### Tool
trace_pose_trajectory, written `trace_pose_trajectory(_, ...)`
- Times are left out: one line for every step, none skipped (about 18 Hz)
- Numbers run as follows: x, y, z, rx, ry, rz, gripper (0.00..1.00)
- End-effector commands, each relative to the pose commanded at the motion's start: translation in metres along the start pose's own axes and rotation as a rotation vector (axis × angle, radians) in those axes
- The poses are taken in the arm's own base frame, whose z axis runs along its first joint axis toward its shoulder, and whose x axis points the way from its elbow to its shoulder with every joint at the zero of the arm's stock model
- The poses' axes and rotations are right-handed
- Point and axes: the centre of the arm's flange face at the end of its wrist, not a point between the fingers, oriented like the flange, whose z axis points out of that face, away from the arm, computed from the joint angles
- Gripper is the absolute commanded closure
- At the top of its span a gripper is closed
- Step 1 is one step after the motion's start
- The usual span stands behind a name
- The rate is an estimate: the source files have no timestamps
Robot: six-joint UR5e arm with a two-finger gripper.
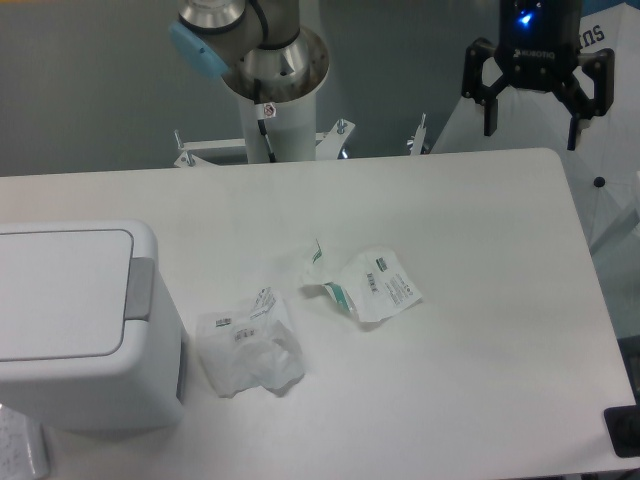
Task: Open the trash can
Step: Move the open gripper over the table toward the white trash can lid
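- Camera view: the trash can stands at the left edge of the white worktop, near the front. Its flat lid lies closed, and the grey push-button tab sits on the right side of the lid.
- The pincer hangs in the air above the far right corner of the worktop, well apart from the trash can. Its two black fingers stand apart and hold nothing.
- Two small clear plastic bags lie in the middle of the worktop: one bag just beside the trash can, the other bag further right.
- The arm base rises behind the far edge.
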Motion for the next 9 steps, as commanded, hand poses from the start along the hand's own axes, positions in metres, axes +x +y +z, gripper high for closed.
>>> trace_pose_trajectory(0.003, -0.006, 0.001, 0.008, 0.004, -0.009, 0.00)
trace_pose_trajectory(0.005, -0.011, 0.000, 0.011, 0.005, -0.008, 0.00)
trace_pose_trajectory(0.008, -0.016, 0.000, 0.012, 0.007, 0.000, 0.00)
trace_pose_trajectory(0.011, -0.023, 0.000, 0.016, 0.008, 0.012, 0.00)
trace_pose_trajectory(0.013, -0.030, -0.001, 0.022, 0.009, 0.022, 0.00)
trace_pose_trajectory(0.015, -0.034, -0.002, 0.026, 0.008, 0.011, 0.00)
trace_pose_trajectory(0.019, -0.041, 0.000, 0.033, 0.015, -0.008, 0.00)
trace_pose_trajectory(0.025, -0.054, 0.001, 0.046, 0.024, -0.021, 0.00)
trace_pose_trajectory(0.031, -0.063, 0.000, 0.057, 0.029, -0.039, 0.00)
